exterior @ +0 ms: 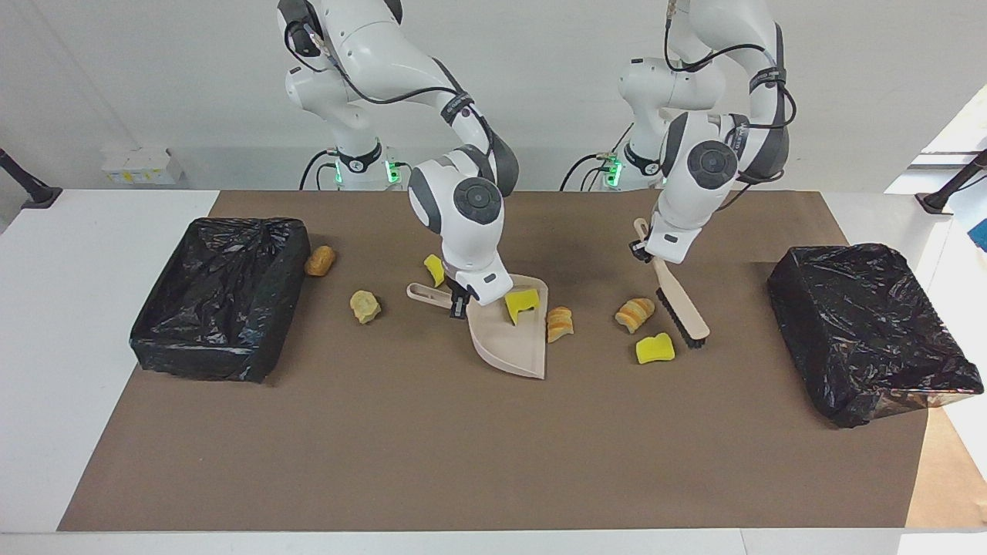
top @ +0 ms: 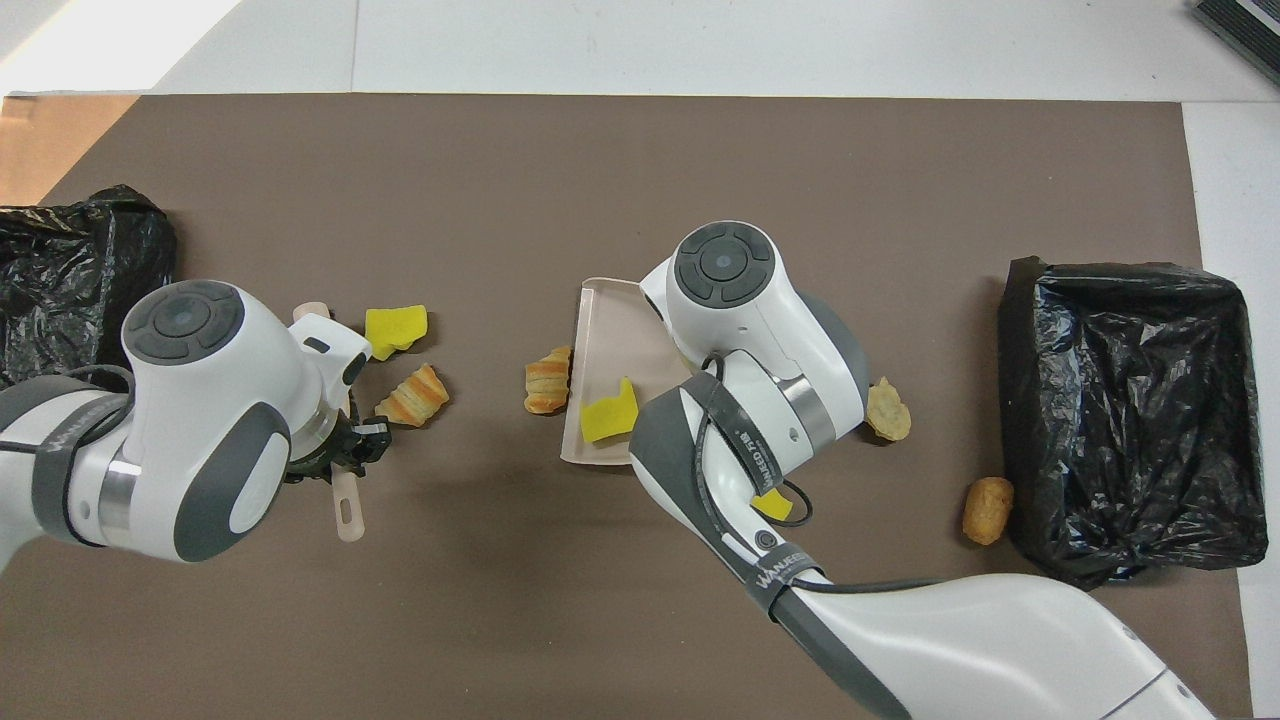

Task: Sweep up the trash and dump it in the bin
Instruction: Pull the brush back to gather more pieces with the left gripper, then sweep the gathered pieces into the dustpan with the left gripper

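Overhead, right hand [exterior: 459, 299] hidden under its own wrist; facing view shows it clamped on dustpan [exterior: 513, 343] handle. Left hand [exterior: 645, 250] grips brush [exterior: 678, 304]; sponge chunk [exterior: 522, 305] in dustpan.

Both arms [exterior: 463, 208] white with dark grey joint caps, black cables strapped along links, green lights at bases [exterior: 393, 171].

bright, even light from above in both views; soft short shadows lie under my arms on the brown mat [exterior: 463, 447]. the black bin liners [exterior: 864, 324] show glare. focus stays sharp.
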